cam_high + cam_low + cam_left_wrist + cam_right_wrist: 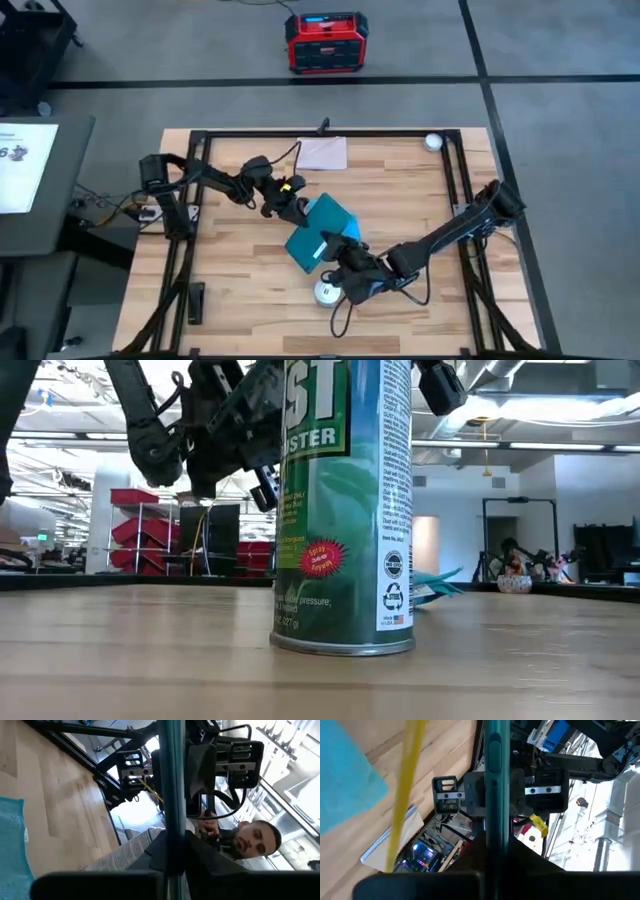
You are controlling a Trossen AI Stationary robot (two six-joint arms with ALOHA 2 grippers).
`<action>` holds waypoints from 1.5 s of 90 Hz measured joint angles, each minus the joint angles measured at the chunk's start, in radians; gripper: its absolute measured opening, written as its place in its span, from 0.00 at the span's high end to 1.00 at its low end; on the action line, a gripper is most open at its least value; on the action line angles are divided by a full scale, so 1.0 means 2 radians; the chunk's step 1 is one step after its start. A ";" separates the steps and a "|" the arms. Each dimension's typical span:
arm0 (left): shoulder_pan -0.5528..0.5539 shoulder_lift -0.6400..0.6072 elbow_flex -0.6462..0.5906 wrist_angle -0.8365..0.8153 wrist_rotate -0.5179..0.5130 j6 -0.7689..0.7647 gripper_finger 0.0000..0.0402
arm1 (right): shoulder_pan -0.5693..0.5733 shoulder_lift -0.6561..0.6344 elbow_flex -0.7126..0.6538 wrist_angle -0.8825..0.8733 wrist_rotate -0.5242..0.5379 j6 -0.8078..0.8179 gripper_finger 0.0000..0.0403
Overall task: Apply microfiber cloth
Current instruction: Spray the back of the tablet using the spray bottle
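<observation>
The wooden desk (400, 200) carries the microfiber cloth (322, 232) near its centre, beneath a stiff teal object with its long axis running from 1 to 7 o'clock. The left pincer (291, 207) meets the object's 11 o'clock end, the right pincer (345, 262) its 5 o'clock end, equally near. Both wrist views show dark fingers clamping a thin teal edge, evidently the object's. A green spray can (345, 510) hides most of the cloth in the low view.

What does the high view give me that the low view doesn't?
Only the high view shows the table layout: a stiff teal object held off the table between the left gripper and right gripper, plus a pale sheet and a red box on the floor. Only the low view shows the green spray can's label and the room behind. Both show the cloth and can.
</observation>
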 joint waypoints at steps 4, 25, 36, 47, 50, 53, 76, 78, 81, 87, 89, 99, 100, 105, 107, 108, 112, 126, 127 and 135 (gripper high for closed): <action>0.000 0.000 0.000 0.001 0.000 0.004 0.97 | 0.000 0.000 0.000 0.002 0.000 0.000 0.94; 0.000 0.000 0.000 0.010 -0.001 0.016 0.98 | 0.001 0.000 0.000 0.023 -0.002 0.013 0.66; 0.004 0.000 0.000 0.012 0.000 0.019 0.98 | 0.000 0.000 0.000 0.035 0.001 0.014 0.52; 0.011 0.000 0.000 0.017 0.001 0.022 0.98 | 0.000 0.000 0.000 0.043 0.008 0.025 0.40; 0.013 0.001 0.001 0.024 0.003 0.022 0.98 | 0.000 0.000 0.000 0.043 0.013 0.031 0.37; 0.016 0.000 0.003 0.031 0.006 0.020 0.98 | 0.000 0.000 0.000 0.043 0.020 0.036 0.35; 0.037 -0.001 0.039 0.060 0.034 0.016 0.98 | -0.006 -0.001 0.000 0.036 0.096 0.076 0.32; 0.038 -0.001 0.041 0.060 0.035 0.019 0.98 | -0.006 -0.001 0.000 0.036 0.097 0.080 0.32; 0.040 -0.001 0.044 0.062 0.038 0.023 0.98 | -0.006 -0.001 0.000 0.036 0.100 0.084 0.32; 0.045 -0.001 0.048 0.063 0.042 0.028 0.98 | -0.006 -0.001 0.000 0.036 0.108 0.091 0.32; 0.046 -0.001 0.049 0.065 0.044 0.031 0.98 | -0.006 -0.001 0.000 0.036 0.108 0.093 0.32; 0.055 -0.001 0.050 0.078 0.045 0.046 0.99 | -0.006 -0.005 0.000 0.038 0.111 0.098 0.32; 0.056 -0.001 0.050 0.078 0.045 0.048 0.99 | -0.006 -0.006 0.000 0.039 0.111 0.098 0.32; 0.061 -0.001 0.050 0.081 0.046 0.056 0.99 | -0.006 -0.012 0.000 0.040 0.117 0.104 0.32; 0.063 -0.001 0.050 0.082 0.047 0.060 0.99 | -0.006 -0.014 0.000 0.039 0.120 0.108 0.32; 0.064 -0.001 0.050 0.082 0.047 0.061 0.99 | -0.006 -0.015 0.000 0.039 0.122 0.110 0.32; 0.068 -0.001 0.050 0.084 0.049 0.068 0.99 | -0.006 -0.020 0.000 0.039 0.126 0.118 0.32; 0.085 -0.001 0.050 0.107 0.059 0.069 0.99 | -0.007 -0.040 0.000 0.039 0.140 0.152 0.32; 0.086 -0.001 0.050 0.110 0.060 0.068 0.99 | -0.007 -0.042 0.000 0.039 0.141 0.154 0.32; 0.100 -0.003 0.050 0.148 0.073 0.050 0.99 | -0.007 -0.053 0.000 0.039 0.152 0.171 0.32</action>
